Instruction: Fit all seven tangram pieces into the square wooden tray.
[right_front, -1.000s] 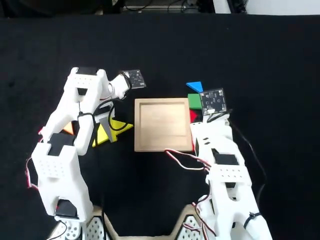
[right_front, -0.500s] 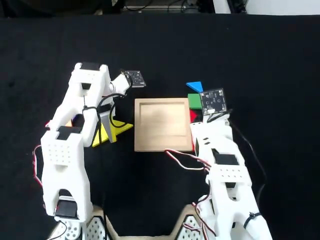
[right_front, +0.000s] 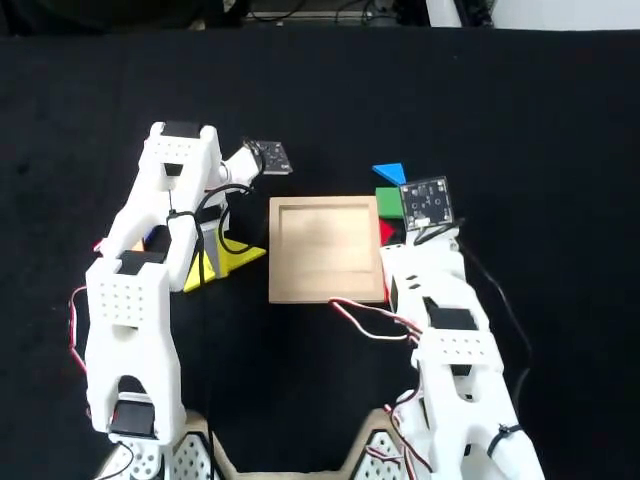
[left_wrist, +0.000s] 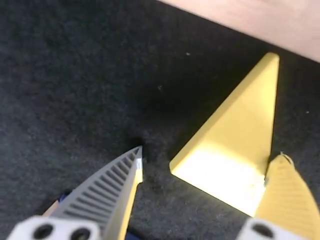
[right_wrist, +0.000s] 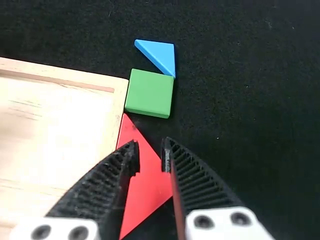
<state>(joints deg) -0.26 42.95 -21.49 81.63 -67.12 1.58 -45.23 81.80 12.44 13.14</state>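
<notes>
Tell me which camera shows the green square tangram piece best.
The right wrist view: the whole green square tangram piece lies unobstructed beside the wooden tray. In the high view, the right arm covers part of it.

**Arm poses: both wrists tipping down**

The left arm (right_front: 150, 260) is extending up the left side of the high view, wrist bending toward centre. The left gripper (left_wrist: 207, 157) is pointing at the table, fingers spreading wide. The right arm (right_front: 445, 330) is extending up right of centre. The right gripper (right_wrist: 149, 150) is hanging low, fingers leaving a narrow gap.
</notes>
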